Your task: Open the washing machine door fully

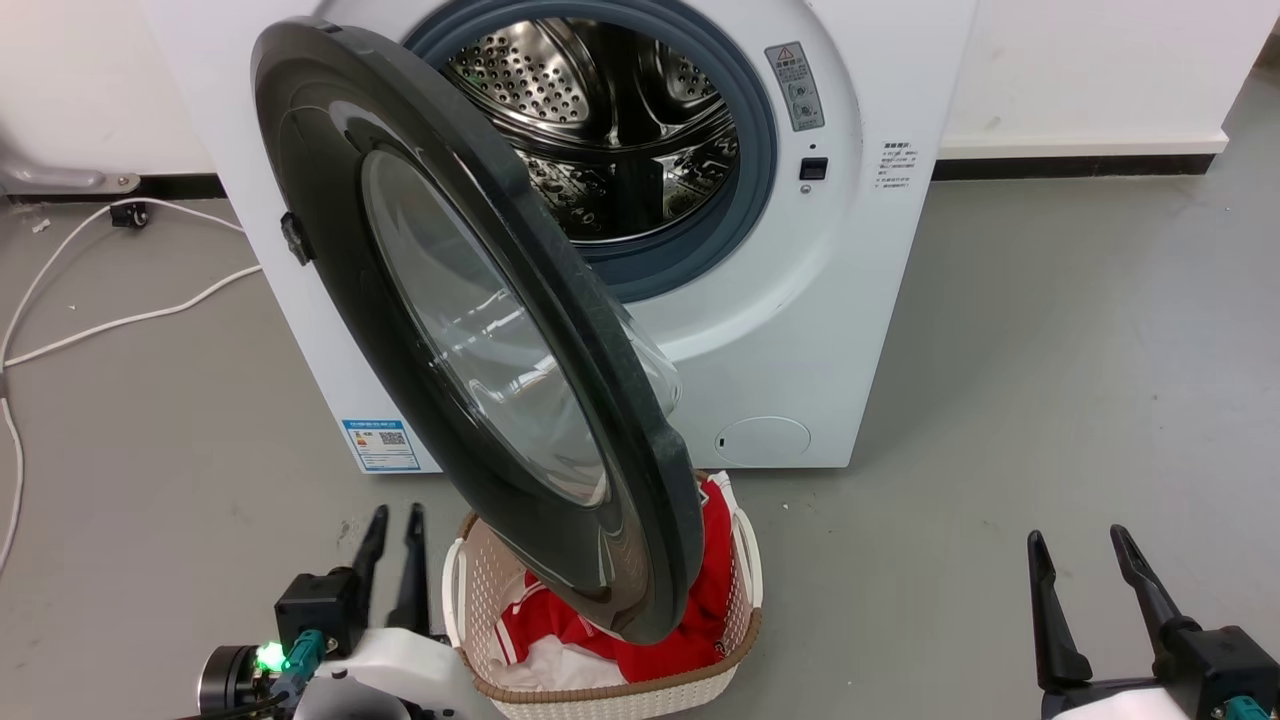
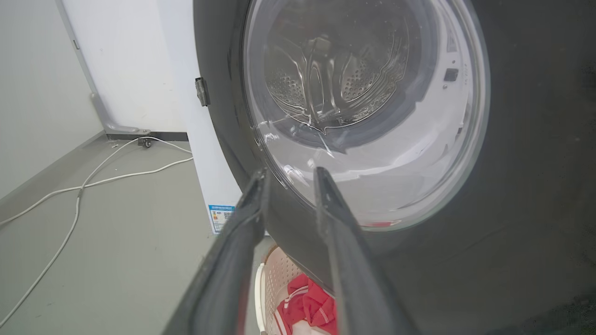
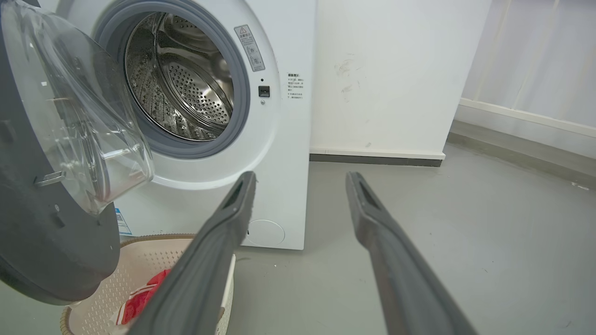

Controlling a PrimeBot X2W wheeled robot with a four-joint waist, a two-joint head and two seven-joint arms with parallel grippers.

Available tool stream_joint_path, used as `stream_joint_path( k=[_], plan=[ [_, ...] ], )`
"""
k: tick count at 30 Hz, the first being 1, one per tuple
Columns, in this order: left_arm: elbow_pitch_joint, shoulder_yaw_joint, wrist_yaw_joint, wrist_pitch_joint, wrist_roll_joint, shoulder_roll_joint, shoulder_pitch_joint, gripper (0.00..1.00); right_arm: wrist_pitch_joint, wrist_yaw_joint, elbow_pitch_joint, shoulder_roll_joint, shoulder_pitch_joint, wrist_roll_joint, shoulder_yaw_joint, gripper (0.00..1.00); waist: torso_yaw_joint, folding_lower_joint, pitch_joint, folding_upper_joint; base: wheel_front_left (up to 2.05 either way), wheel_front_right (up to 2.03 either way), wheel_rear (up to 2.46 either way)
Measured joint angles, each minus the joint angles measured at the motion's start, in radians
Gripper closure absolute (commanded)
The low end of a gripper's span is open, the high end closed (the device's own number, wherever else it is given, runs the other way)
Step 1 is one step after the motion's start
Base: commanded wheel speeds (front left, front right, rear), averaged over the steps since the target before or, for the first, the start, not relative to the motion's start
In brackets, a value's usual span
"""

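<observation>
Two grippers, one machine, one door, one basket.

1. washing machine (image 1: 800,330): white front-loader against the wall, drum exposed.
2. washing machine door (image 1: 470,330): hinged on the machine's left side, roughly half open, with its free edge out toward the robot and above the basket. It is round, so it has no real long axis. The disc stands upright, black outer face turned left, glass bowl bulging right toward the drum.
3. laundry basket (image 1: 478,585): on the floor under the door's lower edge, red clothing inside.
4. left gripper (image 1: 397,512): fingers slightly parted, holding nothing, just beside the outer face.
5. right gripper (image 1: 1077,535): fingers spread, empty, well apart from the door.

Risks, as judged: the left gripper sits on the side the door must swing away from, so a push would drive the door away from it. Fingers could also skid off the smooth bowl.
</observation>
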Motion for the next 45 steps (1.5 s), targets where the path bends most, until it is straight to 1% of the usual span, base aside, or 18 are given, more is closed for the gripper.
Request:
stream_joint_path(
  k=[8,13,18,23,27,29,36,39,42,45],
  plan=[
    [-0.022,-0.002,0.003,0.0,0.017,0.002,-0.003,1.0,-0.002,0.0,0.001,0.003,-0.001,0.0,0.001,0.0,-0.004,0.0,0.003,0.0,0.0,0.0,0.0],
    [-0.088,-0.001,0.015,0.0,0.017,0.001,-0.029,1.0,-0.003,0.0,0.001,0.004,-0.002,0.0,-0.004,0.0,-0.003,0.0,0.006,0.0001,0.0,0.0,0.0],
    [-0.216,-0.02,0.029,0.0,0.02,0.001,-0.069,1.0,-0.003,0.0,0.002,0.005,-0.002,0.0,-0.011,0.0,0.001,0.0,0.006,0.0,0.0,0.0,0.0],
    [-0.372,-0.054,0.048,0.0,0.039,0.001,-0.114,1.0,-0.003,0.0,0.002,0.006,-0.002,0.0,-0.014,0.0,0.006,0.0,0.002,0.0,0.0,0.0,0.0],
    [-0.504,-0.082,0.062,0.022,0.061,0.001,-0.14,1.0,0.0,0.0,0.002,0.006,-0.001,-0.003,-0.016,0.0,0.007,0.0,-0.004,0.0,0.0,0.0,0.0],
    [-0.565,-0.102,0.069,0.04,0.069,0.001,-0.151,1.0,0.002,0.0,0.002,0.006,-0.001,-0.003,-0.016,0.0,0.008,0.0,-0.007,0.0,0.0,0.0,0.0],
    [-0.738,-0.193,0.07,0.104,0.096,0.0,-0.198,1.0,0.007,0.0,-0.001,0.007,0.003,-0.003,-0.018,0.0,0.006,0.0,-0.018,0.0,0.0,0.0,0.0],
    [-0.775,-0.223,0.068,0.127,0.1,0.0,-0.202,1.0,0.01,0.0,-0.002,0.007,0.007,-0.003,-0.018,0.0,0.004,0.0,-0.022,0.0,0.0,0.0,0.0],
    [-0.812,-0.275,0.054,0.165,0.101,0.0,-0.202,1.0,0.01,0.0,-0.003,0.007,0.01,-0.003,-0.018,0.0,0.002,0.0,-0.025,0.0,0.0,0.0,0.0],
    [-0.829,-0.349,0.033,0.205,0.08,0.0,-0.186,1.0,0.014,0.0,-0.004,0.007,0.017,-0.003,-0.019,0.0,0.002,0.0,-0.026,0.0,0.0,0.0,0.0]
  ],
)
